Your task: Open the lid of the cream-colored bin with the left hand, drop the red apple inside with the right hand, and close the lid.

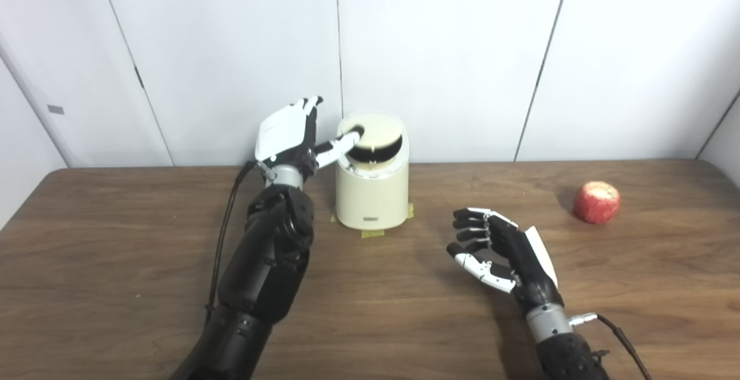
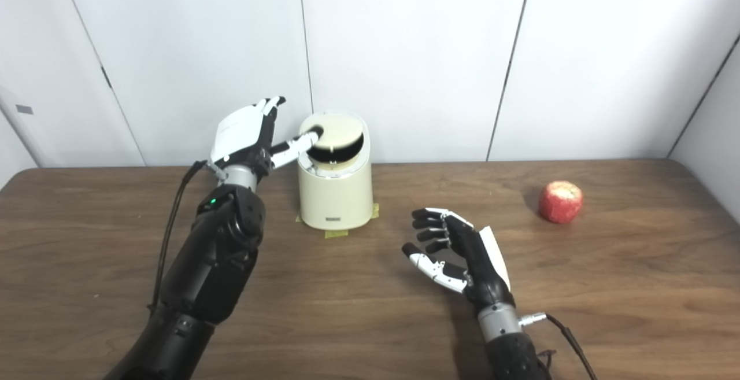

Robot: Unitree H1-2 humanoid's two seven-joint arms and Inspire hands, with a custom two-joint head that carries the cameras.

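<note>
The cream-colored bin (image 1: pixel 373 195) stands at the back middle of the table, taped down. Its round lid (image 1: pixel 376 131) is tilted, with a dark gap showing beneath its front edge. My left hand (image 1: pixel 289 137) is beside the bin's left side, fingers apart and pointing up, thumb tip pressing on the lid's left edge. The red apple (image 1: pixel 596 202) lies on the table at the right, untouched. My right hand (image 1: pixel 500 250) hovers over the table between bin and apple, part shut, fingers loosely curled, holding nothing.
The brown wooden table (image 1: pixel 115 264) runs to a white panelled wall (image 1: pixel 462 50) right behind the bin. Yellow tape (image 1: pixel 373 233) marks the bin's base. Cables trail from both forearms.
</note>
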